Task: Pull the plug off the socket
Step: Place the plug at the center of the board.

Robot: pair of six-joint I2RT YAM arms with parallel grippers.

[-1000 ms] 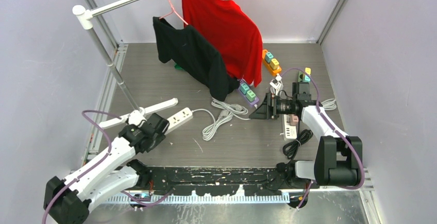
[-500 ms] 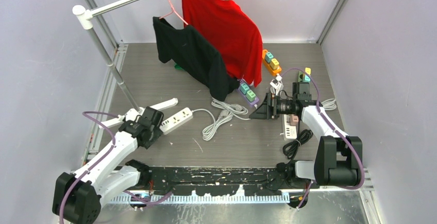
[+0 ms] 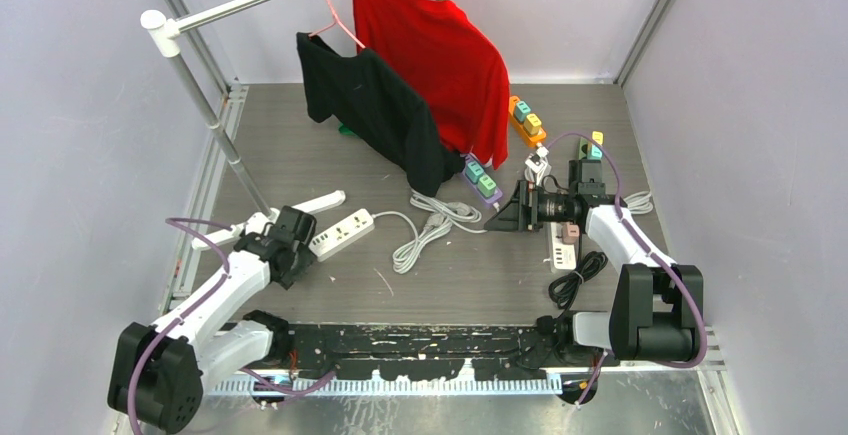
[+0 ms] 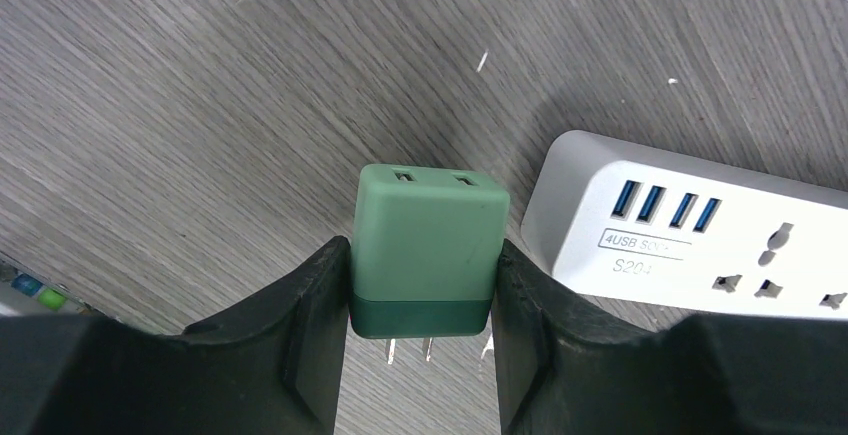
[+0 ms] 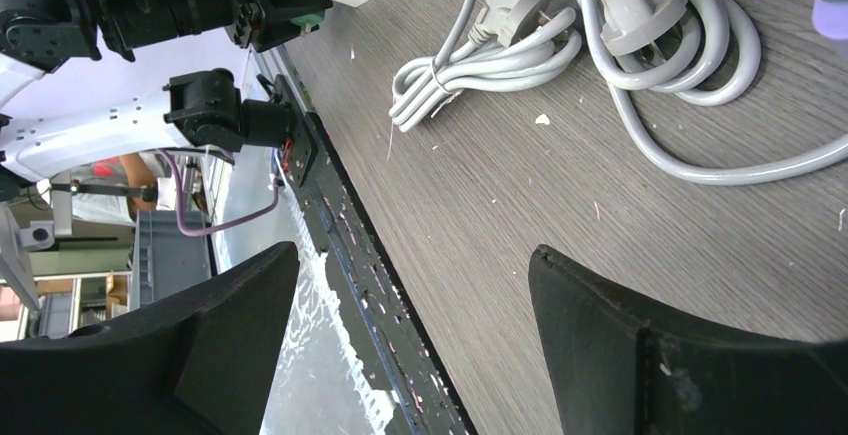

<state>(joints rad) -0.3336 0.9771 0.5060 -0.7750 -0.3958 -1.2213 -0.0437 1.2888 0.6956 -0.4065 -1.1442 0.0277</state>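
My left gripper point(image 4: 423, 255) is shut on a green plug point(image 4: 430, 225), a square adapter gripped by its two sides. Its two metal prongs show bare below the dark green base, clear of any socket and hanging above the wood table. The white socket strip point(image 4: 690, 245), with blue USB ports, lies just to the plug's right. From above, the left gripper point(image 3: 290, 230) sits at the left end of that strip point(image 3: 345, 229) and hides the plug. My right gripper point(image 3: 507, 215) stands open and empty over the table's right middle, its fingers point(image 5: 640, 335) wide apart.
A rack holds a red shirt point(image 3: 435, 55) and a black shirt point(image 3: 375, 110). Coiled white cables point(image 3: 430, 220) lie mid-table. A purple strip point(image 3: 483, 182), an orange strip point(image 3: 526, 121), a white strip point(image 3: 562, 247) and a black cable point(image 3: 572, 280) surround the right arm.
The left arm has swung its gripper, still holding the green plug, a little away from the near edge, down toward the table and slightly left off the strip's left end. The right arm has not moved.
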